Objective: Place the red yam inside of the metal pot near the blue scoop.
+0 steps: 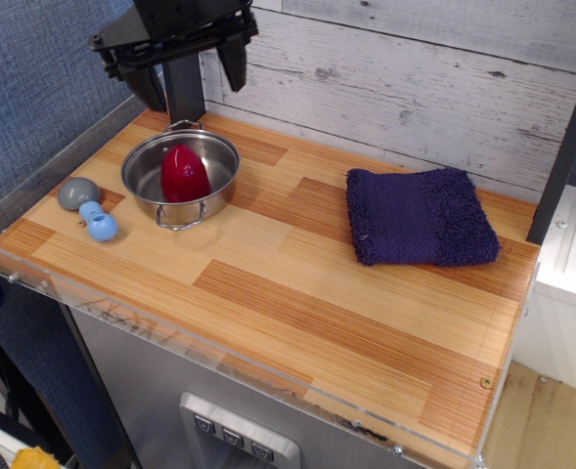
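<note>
One yam point(183, 174) upright inside one pot point(215, 150), directly below the jaws; gripper point(192, 70) high above, jaws wide and empty. One scoop point(89, 208) below and left, near pot. One cloth point(420, 217) far right. Little risk now: only snagging a pot handle if lowered again.

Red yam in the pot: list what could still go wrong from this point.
1. The red yam stands upright on its base in the shallow metal pot; a knock could tip it against the wall or out.
2. The open gripper hangs directly above the pot, so any downward move might strike the rim.
3. The blue scoop lies close beside the pot, near the table edge; a shoved pot could push it off.
</note>
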Motion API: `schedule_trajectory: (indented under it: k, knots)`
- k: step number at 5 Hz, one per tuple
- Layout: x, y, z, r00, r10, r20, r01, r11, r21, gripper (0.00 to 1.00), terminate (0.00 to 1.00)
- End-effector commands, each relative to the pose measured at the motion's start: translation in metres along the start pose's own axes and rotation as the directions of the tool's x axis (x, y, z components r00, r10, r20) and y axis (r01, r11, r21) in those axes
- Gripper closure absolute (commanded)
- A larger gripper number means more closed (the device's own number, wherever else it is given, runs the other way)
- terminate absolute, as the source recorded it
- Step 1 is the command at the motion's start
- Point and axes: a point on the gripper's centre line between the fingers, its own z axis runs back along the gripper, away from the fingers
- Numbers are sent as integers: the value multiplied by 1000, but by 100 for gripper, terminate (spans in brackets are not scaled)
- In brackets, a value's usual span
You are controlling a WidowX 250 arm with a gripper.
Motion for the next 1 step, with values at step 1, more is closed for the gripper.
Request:
schedule_trajectory:
  k: [1]
  knots:
    - [-2,5,12,1000,3,31,-3,1000,-9,0,100]
